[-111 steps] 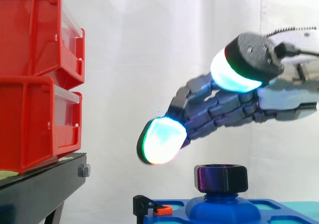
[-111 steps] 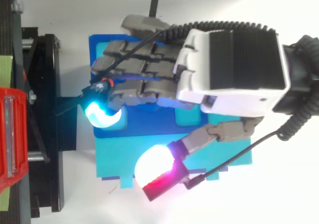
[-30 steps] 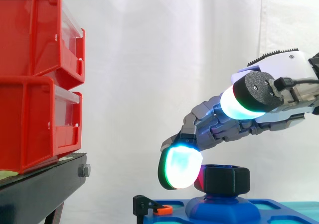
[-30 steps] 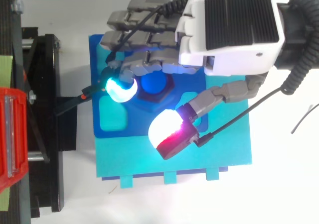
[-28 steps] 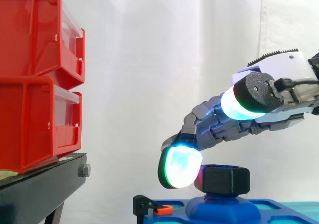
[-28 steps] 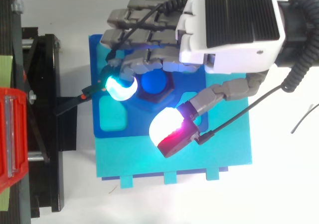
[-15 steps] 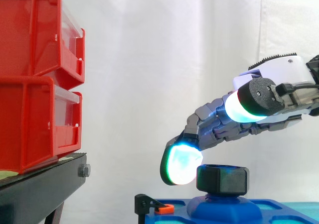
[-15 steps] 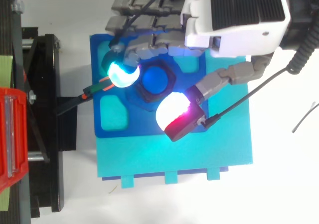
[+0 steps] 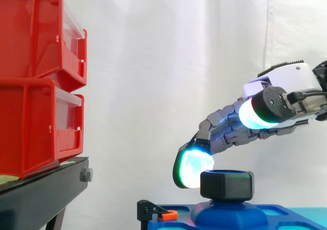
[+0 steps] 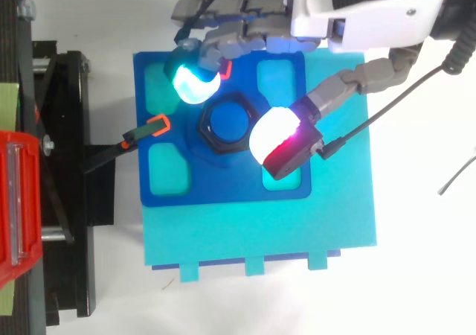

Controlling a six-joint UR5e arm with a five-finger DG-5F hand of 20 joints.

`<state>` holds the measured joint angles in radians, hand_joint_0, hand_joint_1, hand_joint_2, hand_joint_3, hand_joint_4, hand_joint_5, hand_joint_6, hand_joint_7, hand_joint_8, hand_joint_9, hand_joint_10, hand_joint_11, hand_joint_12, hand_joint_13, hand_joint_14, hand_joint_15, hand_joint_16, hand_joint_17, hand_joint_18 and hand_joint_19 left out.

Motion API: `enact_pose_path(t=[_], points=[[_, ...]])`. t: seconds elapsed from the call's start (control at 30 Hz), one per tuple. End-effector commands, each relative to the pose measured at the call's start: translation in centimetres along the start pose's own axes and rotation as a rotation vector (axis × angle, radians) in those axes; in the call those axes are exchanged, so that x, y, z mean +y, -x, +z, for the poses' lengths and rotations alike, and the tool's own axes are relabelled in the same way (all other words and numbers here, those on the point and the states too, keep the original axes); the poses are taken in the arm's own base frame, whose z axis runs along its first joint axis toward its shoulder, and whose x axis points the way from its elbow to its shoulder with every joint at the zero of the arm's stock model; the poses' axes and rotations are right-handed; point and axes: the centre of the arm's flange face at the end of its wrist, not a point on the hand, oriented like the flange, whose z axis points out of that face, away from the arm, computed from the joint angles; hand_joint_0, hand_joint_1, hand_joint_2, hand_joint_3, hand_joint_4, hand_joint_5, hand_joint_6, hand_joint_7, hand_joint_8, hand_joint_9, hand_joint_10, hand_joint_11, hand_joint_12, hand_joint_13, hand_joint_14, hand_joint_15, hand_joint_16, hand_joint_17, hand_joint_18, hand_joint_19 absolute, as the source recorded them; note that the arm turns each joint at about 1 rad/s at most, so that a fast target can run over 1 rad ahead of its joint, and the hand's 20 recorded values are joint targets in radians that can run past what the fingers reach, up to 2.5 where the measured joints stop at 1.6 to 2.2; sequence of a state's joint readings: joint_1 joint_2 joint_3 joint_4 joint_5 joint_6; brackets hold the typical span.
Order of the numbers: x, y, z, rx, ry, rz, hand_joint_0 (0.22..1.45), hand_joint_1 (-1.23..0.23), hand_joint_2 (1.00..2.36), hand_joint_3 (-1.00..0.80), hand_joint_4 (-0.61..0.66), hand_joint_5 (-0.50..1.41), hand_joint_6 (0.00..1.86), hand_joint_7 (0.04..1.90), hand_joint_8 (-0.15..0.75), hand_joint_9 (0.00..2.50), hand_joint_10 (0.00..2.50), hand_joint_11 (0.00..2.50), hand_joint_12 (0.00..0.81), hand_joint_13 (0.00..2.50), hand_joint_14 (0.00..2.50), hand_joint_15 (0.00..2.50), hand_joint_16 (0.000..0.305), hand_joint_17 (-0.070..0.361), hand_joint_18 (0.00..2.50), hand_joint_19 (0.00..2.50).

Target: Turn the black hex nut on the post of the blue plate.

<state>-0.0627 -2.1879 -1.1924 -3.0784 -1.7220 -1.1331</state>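
Note:
The black hex nut [image 10: 229, 123] sits on a rounded blue post in the middle of the blue plate [image 10: 223, 187]. In the side view the nut [image 9: 227, 185] stands above the plate [image 9: 278, 212]. My hand [image 10: 372, 7] reaches in from the upper right, fingers bent and spread. One cyan-green pad [image 9: 194, 167] hangs at nut height against its left rim, and sits just up-left of the nut [image 10: 195, 82] from above. The thumb's white-red pad [image 10: 279, 138] lies over the nut's right edge, but from the side it floats well above the nut. Nothing is pinched.
Two stacked red bins [image 9: 41, 82] rest on a black stand [image 9: 43, 191] at the left. A black clamp with an orange tip [image 10: 155, 125] touches the plate's left edge. The blue plate lies on a larger cyan base [image 10: 260, 234].
The hand has slid toward the top edge of the top view and rightward in the side view, sinking slightly. Its lead pad went from the nut's left side to its upper left, uncovering the orange tip.

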Motion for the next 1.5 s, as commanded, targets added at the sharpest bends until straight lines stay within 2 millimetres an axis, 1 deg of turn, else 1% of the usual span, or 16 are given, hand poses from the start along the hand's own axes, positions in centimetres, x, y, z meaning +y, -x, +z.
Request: enact_pose_path(t=[0.0,0.03,0.17,0.4,0.47,0.53,0.73,0.9,0.97,1.0,1.07,1.13,1.17,1.47], points=[[-0.5,0.5,-0.3,0.002,0.006,0.002,0.46,-0.22,1.0,-0.5,0.16,-0.21,0.5,0.8,0.203,0.2,0.0,0.0,0.321,0.0,0.0,0.03,0.054,0.121,0.0,0.21],[-0.6,0.4,-0.3,0.005,0.007,0.002,0.46,-0.22,1.0,-0.5,0.16,-0.21,0.5,0.81,0.203,0.2,0.0,0.0,0.321,0.0,0.0,0.03,0.054,0.121,0.0,0.21],[-1.1,1.7,-0.8,0.021,0.002,-0.007,0.46,-0.22,1.0,-0.5,0.16,-0.21,0.5,0.81,0.201,0.2,0.0,0.0,0.322,0.0,0.0,0.04,0.054,0.121,0.0,0.21],[-1.3,3.5,-1.6,0.043,-0.006,-0.011,0.46,-0.22,1.0,-0.5,0.16,-0.21,0.5,0.81,0.202,0.2,0.0,0.0,0.323,0.0,0.0,0.03,0.054,0.121,0.0,0.21],[-1.2,3.7,-1.5,0.039,-0.004,-0.012,0.46,-0.22,1.0,-0.5,0.16,-0.21,0.5,0.8,0.202,0.2,0.0,0.0,0.323,0.0,0.0,0.04,0.054,0.121,0.0,0.21],[-0.8,4.2,-1.3,0.026,0.001,-0.013,0.46,-0.22,1.0,-0.5,0.16,-0.21,0.5,0.8,0.202,0.2,0.0,0.0,0.323,0.0,0.0,0.03,0.054,0.121,0.0,0.21],[-0.1,4.5,-0.7,0.0,0.008,-0.018,0.46,-0.23,1.0,-0.5,0.16,-0.21,0.5,0.8,0.203,0.21,0.0,0.0,0.323,0.0,0.0,0.03,0.054,0.121,0.0,0.21],[1.1,4.6,0.3,-0.054,0.022,-0.02,0.46,-0.23,1.0,-0.5,0.16,-0.21,0.5,0.8,0.202,0.21,0.0,0.0,0.324,0.0,0.0,0.04,0.054,0.121,0.0,0.22],[1.3,3.6,1.1,-0.048,0.021,-0.019,0.46,-0.23,1.0,-0.5,0.16,-0.21,0.5,0.8,0.202,0.21,0.0,0.0,0.324,0.0,0.0,0.04,0.054,0.121,0.0,0.22],[1.4,3.6,1.1,-0.048,0.021,-0.018,0.46,-0.23,1.0,-0.5,0.16,-0.21,0.5,0.81,0.202,0.21,0.0,0.0,0.323,0.0,0.0,0.04,0.054,0.121,0.0,0.22],[1.1,1.9,2.0,-0.027,0.008,-0.015,0.46,-0.23,1.0,-0.5,0.16,-0.21,0.5,0.8,0.202,0.21,0.0,0.0,0.324,0.0,0.0,0.04,0.053,0.12,0.0,0.22],[1.6,1.5,2.4,-0.025,0.015,-0.014,0.46,-0.23,1.0,-0.5,0.16,-0.21,0.5,0.8,0.202,0.21,0.0,0.0,0.323,0.0,0.0,0.04,0.054,0.12,0.0,0.22],[1.5,0.5,2.9,-0.013,0.013,-0.01,0.46,-0.23,1.0,-0.5,0.16,-0.21,0.5,0.8,0.202,0.21,0.0,0.0,0.323,0.0,0.0,0.04,0.053,0.12,0.0,0.22],[2.4,-0.2,2.8,0.023,0.012,0.009,0.46,-0.23,1.0,-0.5,0.16,-0.21,0.5,0.8,0.202,0.22,0.0,0.0,0.322,0.0,0.0,0.03,0.053,0.12,0.0,0.22]])
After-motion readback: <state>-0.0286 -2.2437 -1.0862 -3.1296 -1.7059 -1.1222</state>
